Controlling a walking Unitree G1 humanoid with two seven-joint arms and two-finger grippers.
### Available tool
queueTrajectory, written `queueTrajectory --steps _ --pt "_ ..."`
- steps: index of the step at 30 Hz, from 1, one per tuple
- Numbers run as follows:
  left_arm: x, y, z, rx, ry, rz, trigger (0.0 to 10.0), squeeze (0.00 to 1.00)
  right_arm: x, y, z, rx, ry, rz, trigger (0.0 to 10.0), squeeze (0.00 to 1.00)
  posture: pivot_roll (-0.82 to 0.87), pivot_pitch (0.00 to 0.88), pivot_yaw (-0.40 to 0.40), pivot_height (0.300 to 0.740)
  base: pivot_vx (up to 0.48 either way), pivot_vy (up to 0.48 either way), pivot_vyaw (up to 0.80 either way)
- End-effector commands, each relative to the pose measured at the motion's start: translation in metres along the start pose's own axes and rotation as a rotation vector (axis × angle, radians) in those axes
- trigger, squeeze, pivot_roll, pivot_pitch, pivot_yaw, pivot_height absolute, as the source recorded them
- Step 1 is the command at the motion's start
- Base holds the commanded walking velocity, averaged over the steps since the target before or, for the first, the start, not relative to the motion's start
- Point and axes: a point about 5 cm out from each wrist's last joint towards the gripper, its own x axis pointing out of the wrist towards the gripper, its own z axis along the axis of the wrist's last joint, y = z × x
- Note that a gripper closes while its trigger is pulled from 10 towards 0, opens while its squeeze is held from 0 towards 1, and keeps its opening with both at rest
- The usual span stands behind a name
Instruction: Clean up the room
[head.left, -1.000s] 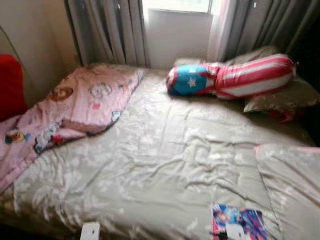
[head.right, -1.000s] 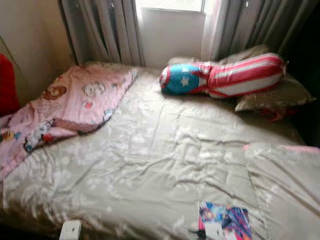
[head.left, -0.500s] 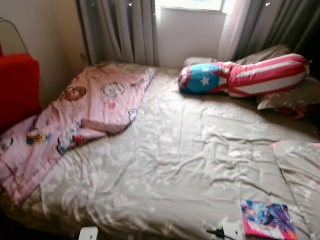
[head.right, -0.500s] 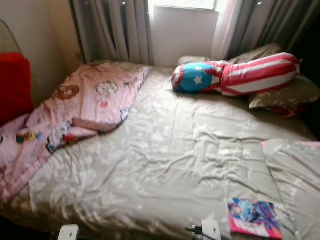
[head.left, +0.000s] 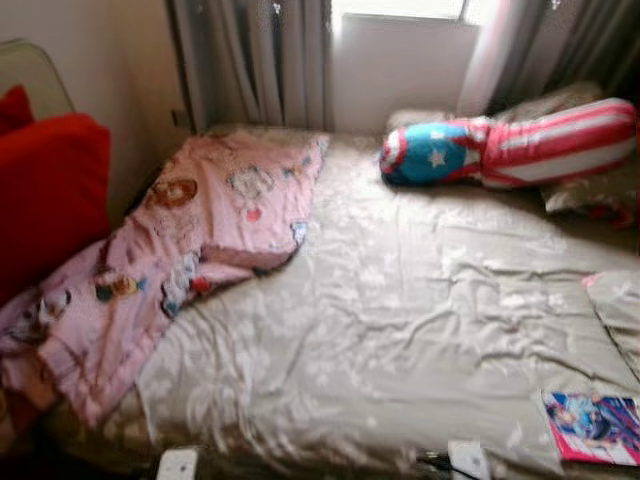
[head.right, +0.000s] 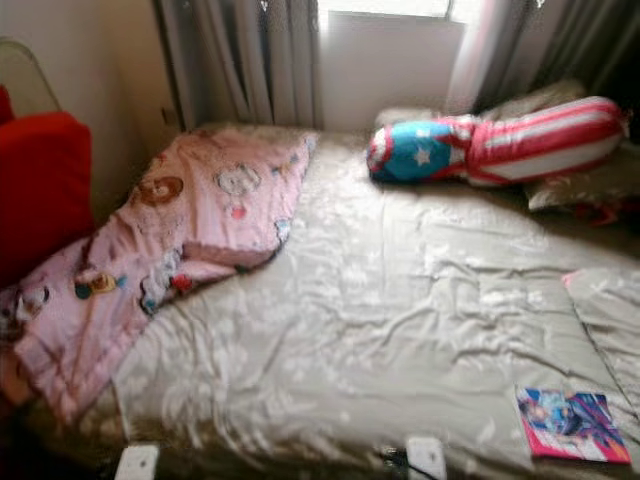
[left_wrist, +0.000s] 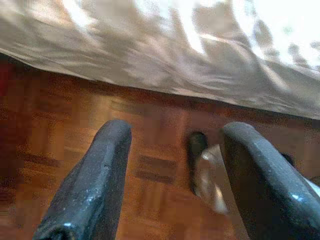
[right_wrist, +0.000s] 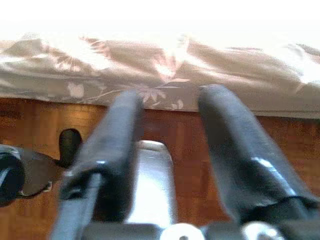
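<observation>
A bed under a crumpled beige comforter (head.left: 400, 330) spreads out before me. A pink cartoon-print blanket (head.left: 190, 240) lies rumpled across its left side and hangs over the edge. A red-and-white striped bolster with a blue starred end (head.left: 500, 150) rests by the pillows at the far right. A colourful magazine (head.left: 595, 428) lies at the near right corner. My left gripper (left_wrist: 177, 132) hangs open over the wooden floor beside the bed's edge. My right gripper (right_wrist: 172, 95) is also open, low, facing the bed's side, holding nothing.
A red cushion (head.left: 45, 200) stands at the left against the wall. Grey curtains (head.left: 250, 60) and a window are behind the bed. A white part of one of my arms, with a black cable (head.left: 466, 458), shows at the near edge, and a white part of my other arm shows further left.
The camera has turned left: the bed's things sit further right in the picture, and more of the red cushion and pink blanket show. Nothing on the bed has moved.
</observation>
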Motion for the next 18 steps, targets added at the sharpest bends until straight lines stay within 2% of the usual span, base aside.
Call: queueTrajectory --steps 1,2,11,13,18 --pt "0.0005 -0.0079 -0.0026 -0.005 0.015 -0.021 10.0 0.00 -0.0024 -0.0093 -0.0062 -0.015 0.023 -0.018 10.0 0.00 -0.03 0.000 -0.016 0.740 0.000 0.480 0.00" --pt "0.0005 -0.0079 -0.0026 -0.005 0.015 -0.021 10.0 0.00 -0.0024 -0.0093 -0.0062 -0.015 0.023 -0.018 10.0 0.00 -0.03 0.000 -0.016 0.740 0.000 0.480 0.00" --pt "0.0004 -0.0074 -0.0029 -0.005 0.016 -0.020 10.0 0.00 -0.0024 -0.0083 -0.0053 -0.018 0.012 -0.007 10.0 0.00 -0.03 0.000 -0.017 0.740 0.000 0.480 0.75" --pt "0.0004 -0.0074 -0.0029 -0.004 0.017 -0.020 10.0 0.00 -0.0026 -0.0083 -0.0060 0.018 0.008 -0.016 10.0 0.00 -0.03 0.000 -0.017 0.740 0.000 0.480 0.00" --pt "0.0003 -0.0076 -0.0033 -0.004 0.017 -0.020 10.0 0.00 -0.0027 -0.0085 -0.0061 0.000 0.010 -0.008 10.0 0.00 -0.03 0.000 -0.018 0.740 0.000 0.480 0.00"
